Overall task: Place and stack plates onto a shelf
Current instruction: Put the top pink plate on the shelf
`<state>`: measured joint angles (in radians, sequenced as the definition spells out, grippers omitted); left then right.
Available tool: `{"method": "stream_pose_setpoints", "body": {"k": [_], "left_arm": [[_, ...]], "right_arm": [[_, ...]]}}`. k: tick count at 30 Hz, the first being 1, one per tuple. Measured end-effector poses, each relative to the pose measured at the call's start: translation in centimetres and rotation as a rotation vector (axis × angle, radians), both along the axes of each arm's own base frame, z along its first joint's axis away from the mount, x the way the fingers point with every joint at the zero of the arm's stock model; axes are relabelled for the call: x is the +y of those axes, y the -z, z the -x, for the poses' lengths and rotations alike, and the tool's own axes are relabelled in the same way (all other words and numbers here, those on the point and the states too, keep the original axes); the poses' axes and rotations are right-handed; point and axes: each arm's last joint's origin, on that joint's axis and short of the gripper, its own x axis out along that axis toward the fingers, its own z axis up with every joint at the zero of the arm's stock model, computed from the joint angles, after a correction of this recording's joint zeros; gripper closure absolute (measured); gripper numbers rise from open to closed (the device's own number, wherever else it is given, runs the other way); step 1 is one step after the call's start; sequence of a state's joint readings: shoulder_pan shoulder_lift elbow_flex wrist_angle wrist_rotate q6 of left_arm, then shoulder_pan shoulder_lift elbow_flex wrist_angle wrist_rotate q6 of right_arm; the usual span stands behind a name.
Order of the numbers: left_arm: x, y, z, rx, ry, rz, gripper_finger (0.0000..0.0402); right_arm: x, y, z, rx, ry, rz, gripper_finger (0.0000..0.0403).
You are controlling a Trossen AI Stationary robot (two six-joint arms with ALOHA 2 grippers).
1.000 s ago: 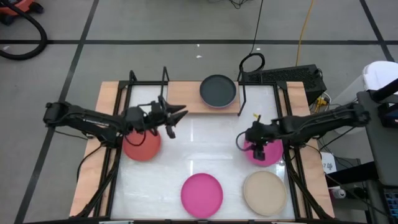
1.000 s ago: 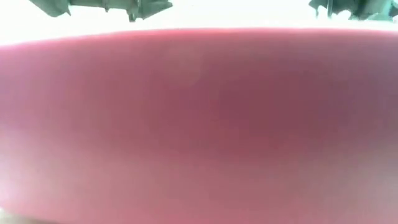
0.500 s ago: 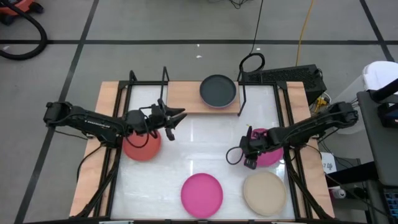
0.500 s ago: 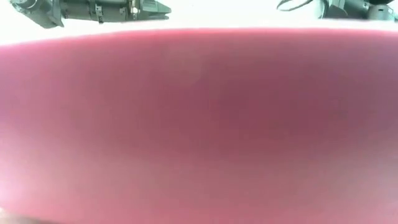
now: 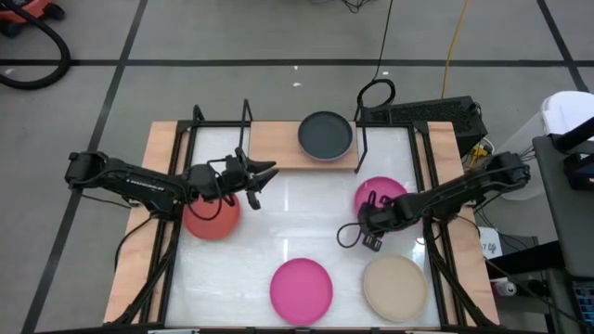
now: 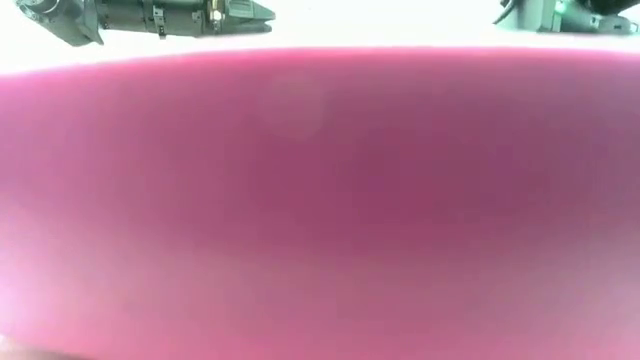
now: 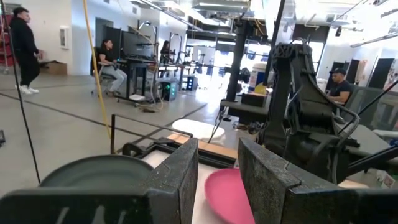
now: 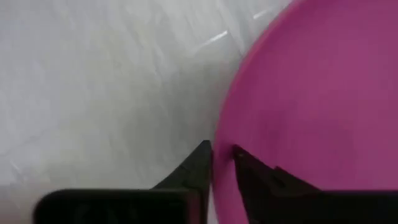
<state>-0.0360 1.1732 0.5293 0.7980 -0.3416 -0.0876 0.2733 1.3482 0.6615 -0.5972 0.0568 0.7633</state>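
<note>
White tabletop carries the shelf with a black plate, while the right gripper, nearly closed, pinches the magenta plate by its thin, probably stiff and slippery rim, the left gripper hovering part-open and empty.

Grey floor crossed by dark seam lines. Black hose curling at far-left corner. Yellow cable and black cable trailing toward worktop. Black keyboard-like unit by worktop's right far corner. Open workshop beyond: white wall, ceiling strip lights, desks with monitors, person standing, three people seated.
</note>
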Motion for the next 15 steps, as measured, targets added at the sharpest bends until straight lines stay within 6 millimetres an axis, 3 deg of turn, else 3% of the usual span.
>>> {"method": "stream_pose_setpoints", "body": {"k": [3, 8, 15], "left_arm": [[0.0, 0.0, 0.0, -0.001, 0.000, 0.003, 0.0282], [0.0, -0.1, 0.0, -0.005, 0.000, -0.003, 0.0282], [0.1, -0.3, 0.0, -0.029, -0.004, -0.003, 0.0282]], "right_arm": [[0.3, -0.6, 0.2, -0.032, -0.017, 0.000, 0.0391], [0.7, -2.5, 0.7, -0.137, -0.038, -0.045, 0.0396], [1.6, -7.7, -1.0, -0.451, -0.217, -0.075, 0.0402]]}}
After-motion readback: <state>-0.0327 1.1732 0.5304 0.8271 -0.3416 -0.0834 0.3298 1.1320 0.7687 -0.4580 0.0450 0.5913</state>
